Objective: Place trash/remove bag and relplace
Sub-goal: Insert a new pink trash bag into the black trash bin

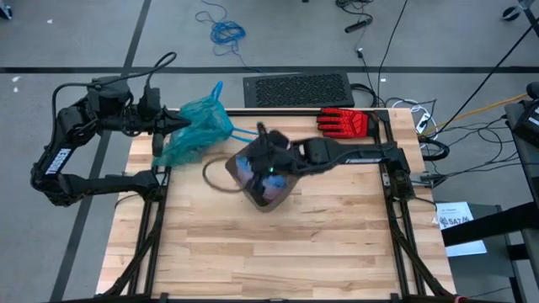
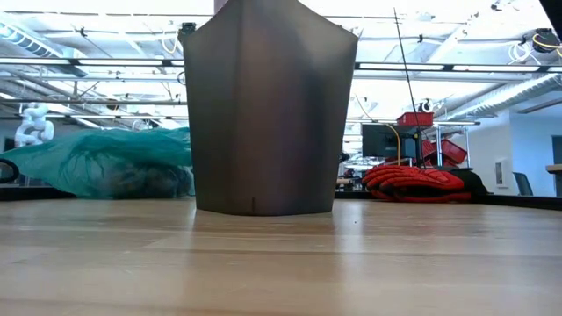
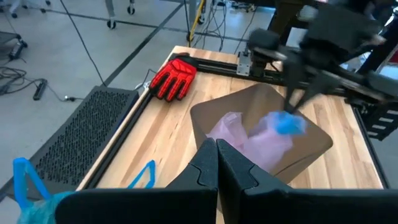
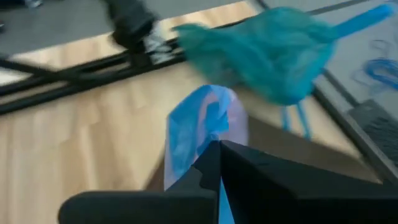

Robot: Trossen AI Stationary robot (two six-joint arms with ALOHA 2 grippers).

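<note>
The right gripper [image 1: 263,156], jaws pinching the pale pink-lilac translucent bag [image 3: 261,134], is lining the brown bin [image 3: 258,134], while the left gripper [image 1: 173,124], jaws pressed together, is empty, high above the full teal plastic liner [image 1: 195,128] on the worktop [image 1: 278,244].

Bright overhead ceiling lights [image 2: 105,66] glare in the low view; the right wrist view is motion-blurred.
</note>
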